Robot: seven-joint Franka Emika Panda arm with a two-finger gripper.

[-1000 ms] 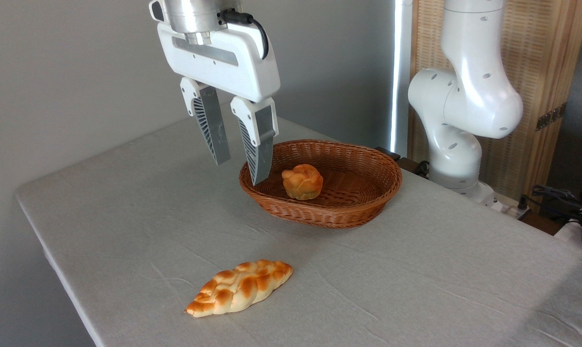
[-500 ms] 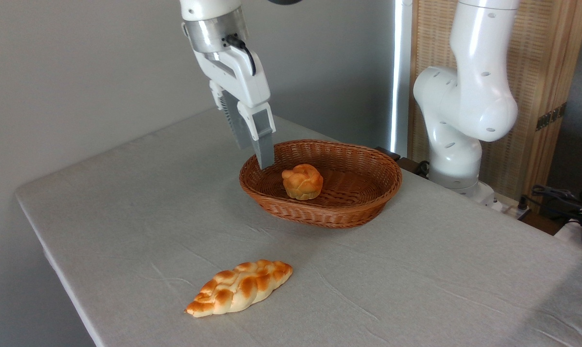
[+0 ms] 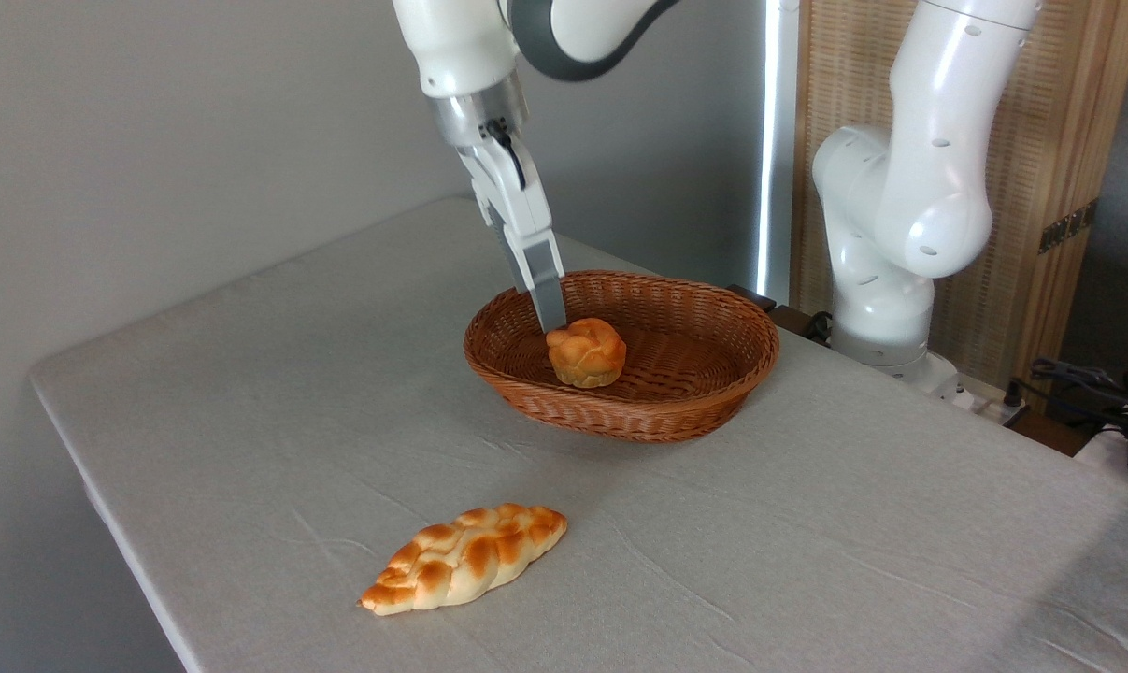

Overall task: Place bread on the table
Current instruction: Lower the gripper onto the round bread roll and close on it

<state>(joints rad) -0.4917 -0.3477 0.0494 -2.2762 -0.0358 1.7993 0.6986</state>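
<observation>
The bread [image 3: 586, 351], a small round knotted bun with a golden crust, sits inside the brown wicker basket [image 3: 676, 411] towards its left half. My gripper [image 3: 547, 321] reaches down over the basket's back-left rim, its tips just left of and above the bun and not touching it. I see the hand edge-on, so the near finger [image 3: 537, 271] covers most of the far one. The jaws stand apart with nothing between them. The table [image 3: 274, 374] is covered in a light grey cloth.
A longer braided loaf [image 3: 465, 557] lies on the cloth near the front edge, well in front of the basket. The arm's white base [image 3: 886, 271] stands at the back right, before a wooden screen. Cables lie at the far right.
The gripper has swung right and down from left of the basket to just over the bun, and has turned about its axis until it shows edge-on. Bun, basket and loaf have not moved.
</observation>
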